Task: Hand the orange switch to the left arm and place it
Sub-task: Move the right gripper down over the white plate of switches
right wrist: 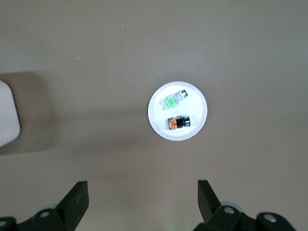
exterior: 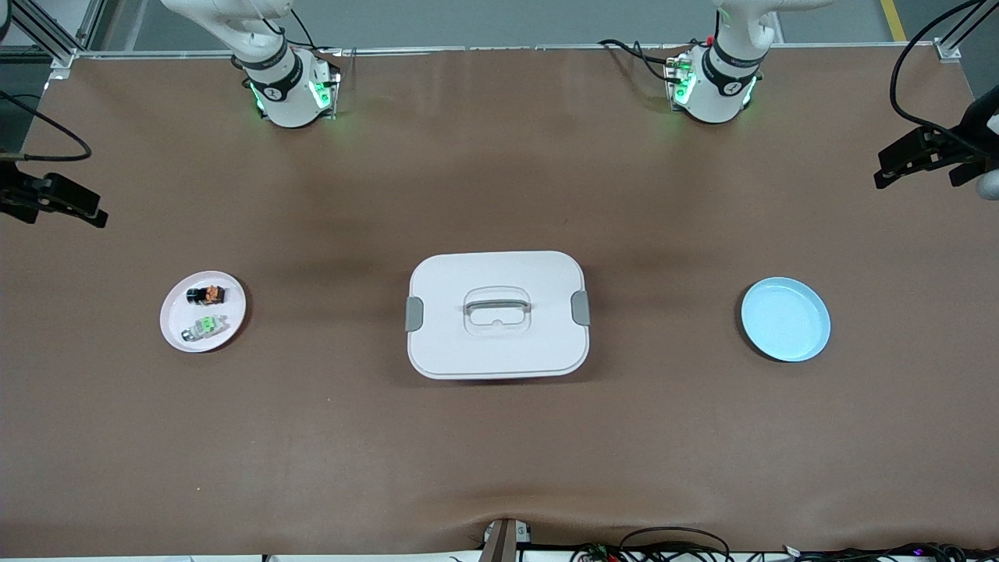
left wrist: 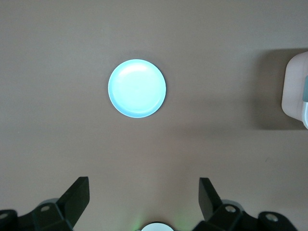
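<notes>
The orange switch, black with orange marks, lies on a white round plate toward the right arm's end of the table, beside a clear switch with green. It also shows in the right wrist view. The white lidded box stands at the table's middle. My right gripper is open and empty, high over the table by that plate. My left gripper is open and empty, high over the table by a light blue plate. Both grippers show in the front view.
The light blue plate is empty, toward the left arm's end. The box edge shows in the left wrist view and in the right wrist view. My black grippers hang at both table ends. Cables lie along the near edge.
</notes>
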Motion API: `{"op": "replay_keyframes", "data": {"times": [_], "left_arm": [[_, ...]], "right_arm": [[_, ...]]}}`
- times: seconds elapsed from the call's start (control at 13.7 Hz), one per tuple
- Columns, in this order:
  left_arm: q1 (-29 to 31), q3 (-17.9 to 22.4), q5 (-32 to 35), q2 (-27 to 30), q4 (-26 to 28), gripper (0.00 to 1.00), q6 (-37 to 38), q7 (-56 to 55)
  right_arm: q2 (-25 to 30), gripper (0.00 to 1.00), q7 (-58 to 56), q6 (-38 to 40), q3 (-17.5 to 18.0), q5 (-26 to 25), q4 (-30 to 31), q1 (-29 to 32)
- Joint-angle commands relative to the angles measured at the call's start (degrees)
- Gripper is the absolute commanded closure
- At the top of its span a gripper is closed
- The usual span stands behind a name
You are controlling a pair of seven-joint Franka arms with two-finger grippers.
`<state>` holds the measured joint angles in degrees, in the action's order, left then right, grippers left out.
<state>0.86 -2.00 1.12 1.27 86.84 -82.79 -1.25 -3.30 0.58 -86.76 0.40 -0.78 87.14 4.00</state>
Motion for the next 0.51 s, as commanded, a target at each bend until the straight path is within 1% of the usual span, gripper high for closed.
{"op": "replay_keyframes", "data": {"times": [0.0, 0.15, 0.44], "left_arm": [[0.1, -0.1, 1.1, -0.2, -0.9, 0.00, 0.0, 0.5], [0.1, -0.1, 1.0, -0.2, -0.9, 0.00, -0.2, 0.4], [0.1, -0.1, 1.0, -0.2, -0.9, 0.00, -0.2, 0.4]], "right_arm": [[-1.2, 0.00, 0.0, -0.6, -0.1, -0.1, 3.5, -0.1], [-1.4, 0.00, 0.0, -2.4, -0.1, -0.1, 7.3, 0.0], [-1.3, 0.00, 0.0, -10.9, -0.4, -0.1, 16.4, 0.7]]}}
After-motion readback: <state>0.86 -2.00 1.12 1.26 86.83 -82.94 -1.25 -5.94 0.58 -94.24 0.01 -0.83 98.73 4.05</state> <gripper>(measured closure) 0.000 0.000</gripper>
